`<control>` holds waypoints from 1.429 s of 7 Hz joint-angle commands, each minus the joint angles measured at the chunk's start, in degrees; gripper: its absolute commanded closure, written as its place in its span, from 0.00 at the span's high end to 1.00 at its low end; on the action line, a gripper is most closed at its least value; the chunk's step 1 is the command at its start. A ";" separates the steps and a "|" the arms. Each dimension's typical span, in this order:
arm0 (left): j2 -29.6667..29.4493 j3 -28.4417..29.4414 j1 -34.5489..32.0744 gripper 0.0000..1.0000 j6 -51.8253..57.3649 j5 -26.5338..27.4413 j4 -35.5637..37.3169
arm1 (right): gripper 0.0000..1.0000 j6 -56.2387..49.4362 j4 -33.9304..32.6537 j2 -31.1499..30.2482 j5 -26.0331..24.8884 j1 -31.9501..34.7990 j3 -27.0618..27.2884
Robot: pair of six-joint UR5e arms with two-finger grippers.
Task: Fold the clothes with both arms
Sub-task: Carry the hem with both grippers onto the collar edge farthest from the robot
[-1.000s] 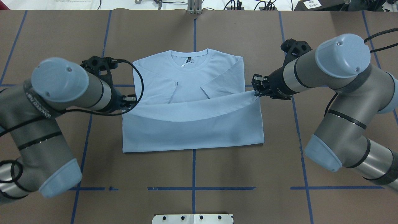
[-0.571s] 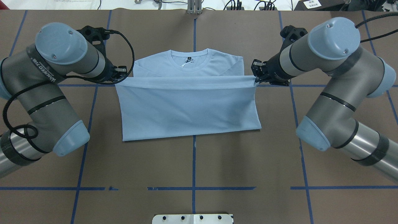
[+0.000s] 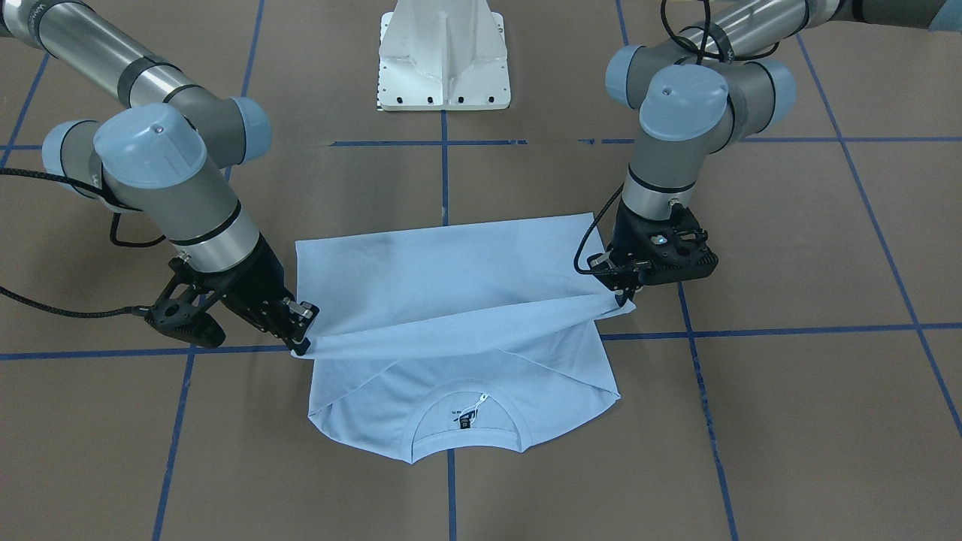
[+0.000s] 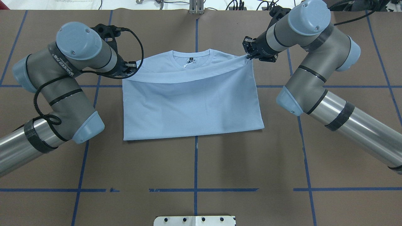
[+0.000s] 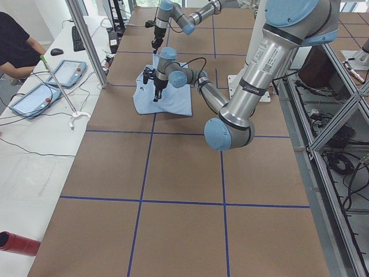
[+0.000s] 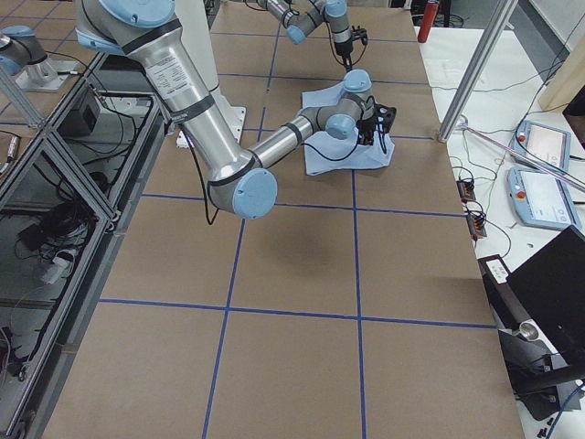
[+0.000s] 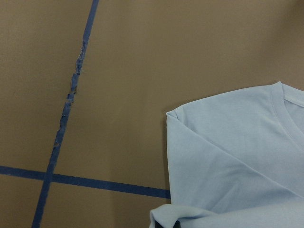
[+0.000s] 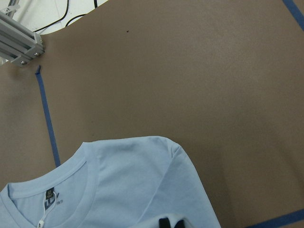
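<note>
**One limp shirt, two pinched corners**

Front view: one T-shirt point(image 3: 451, 263) lies mid-frame on the table point(image 3: 789, 421). Two grippers hold it, the left gripper point(image 3: 626, 294) at frame right and the right gripper point(image 3: 302, 343) at frame left, each with jaws closed on a hem corner.
Overhead: the raised hem sags just short of the collar, upper middle. The cloth looks light and floppy, so hold the corners and keep it taut

Hauled the raised hem of the pale light-blue short-sleeved T-shirt point(image 4: 191, 106) farther toward the collar, over the folded-in sleeves, with black two-finger left gripper point(image 4: 129, 69) trailing right gripper point(image 4: 249, 54).
</note>
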 commanded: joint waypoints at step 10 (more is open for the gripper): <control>-5.21 14.65 -2.59 0.00 -0.30 0.19 -9.95 | 0.00 -0.46 1.97 6.01 0.09 0.17 -11.04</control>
